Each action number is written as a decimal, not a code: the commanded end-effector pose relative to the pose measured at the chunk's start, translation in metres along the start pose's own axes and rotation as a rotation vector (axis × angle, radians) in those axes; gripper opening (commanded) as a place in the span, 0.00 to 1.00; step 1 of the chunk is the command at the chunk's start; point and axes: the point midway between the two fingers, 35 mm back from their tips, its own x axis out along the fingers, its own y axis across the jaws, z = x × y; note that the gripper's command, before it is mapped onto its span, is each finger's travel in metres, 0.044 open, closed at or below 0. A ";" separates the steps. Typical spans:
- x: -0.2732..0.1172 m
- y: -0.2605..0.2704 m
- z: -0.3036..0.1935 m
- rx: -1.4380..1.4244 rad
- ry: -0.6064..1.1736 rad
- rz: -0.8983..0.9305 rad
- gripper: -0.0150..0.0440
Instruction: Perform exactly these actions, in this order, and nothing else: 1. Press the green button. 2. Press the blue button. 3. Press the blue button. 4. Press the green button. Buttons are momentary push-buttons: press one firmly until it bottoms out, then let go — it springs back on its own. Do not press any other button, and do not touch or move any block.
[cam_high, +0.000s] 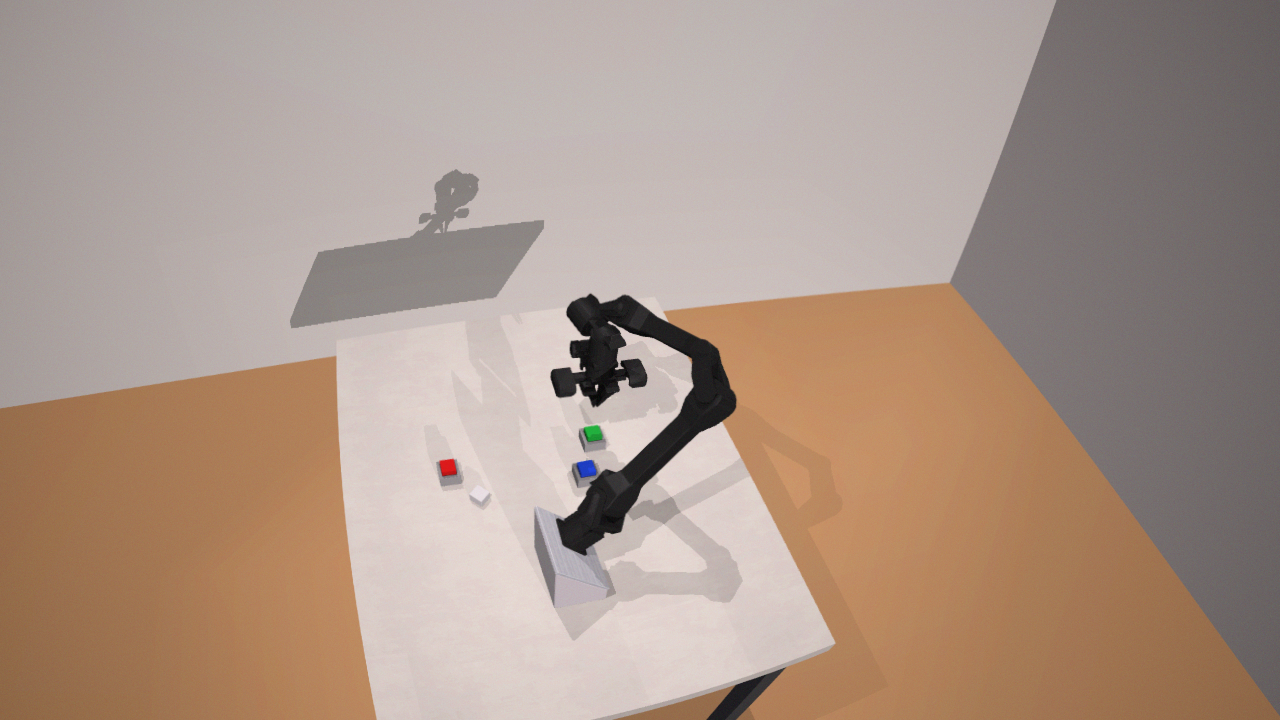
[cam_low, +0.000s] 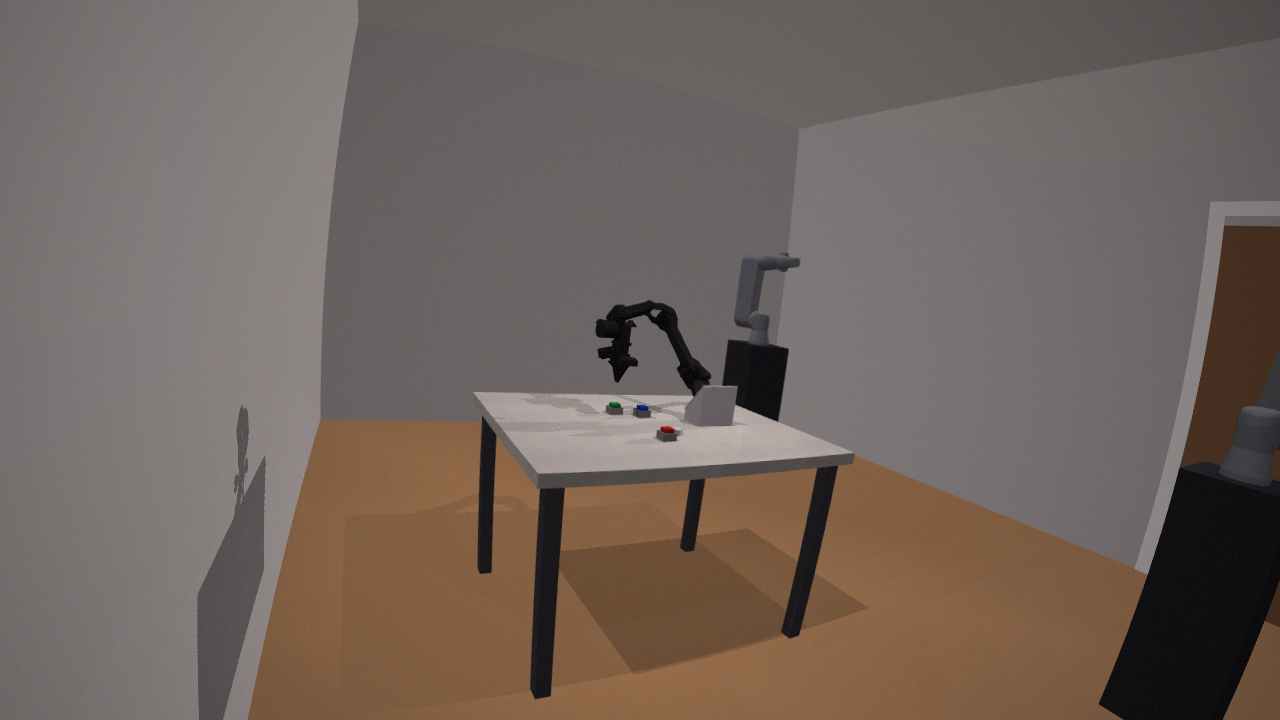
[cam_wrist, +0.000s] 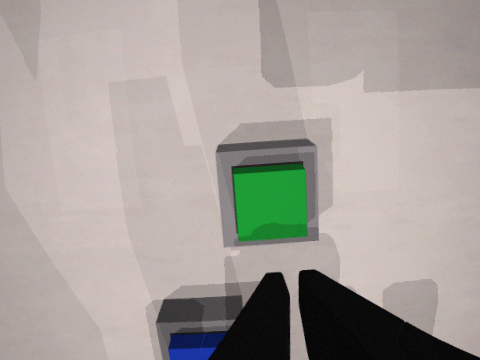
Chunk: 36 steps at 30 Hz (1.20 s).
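The green button (cam_high: 591, 434) (cam_low: 614, 406) (cam_wrist: 270, 203) sits in a grey housing on the white table (cam_high: 429, 573). The blue button (cam_high: 586, 468) (cam_low: 641, 409) (cam_wrist: 190, 356) sits just beside it, nearer the arm's base. My gripper (cam_high: 601, 396) (cam_low: 618, 377) (cam_wrist: 290, 287) is shut and empty. It hangs in the air well above the green button, touching nothing. In the wrist view the fingertips end just short of the green button and cover part of the blue one.
A red button (cam_high: 447, 468) (cam_low: 666, 431) and a small white block (cam_high: 479, 493) (cam_low: 680, 433) lie to the left of the blue button. The grey arm base (cam_high: 563, 564) (cam_low: 711, 404) stands near the table's front. A grey robot on a black stand (cam_low: 754, 358) is behind the table.
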 end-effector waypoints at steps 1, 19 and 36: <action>0.042 -0.003 -0.003 -0.007 0.018 -0.009 0.29; 0.072 -0.003 -0.004 -0.006 0.018 -0.012 0.29; 0.085 -0.004 -0.005 -0.006 0.018 -0.013 0.29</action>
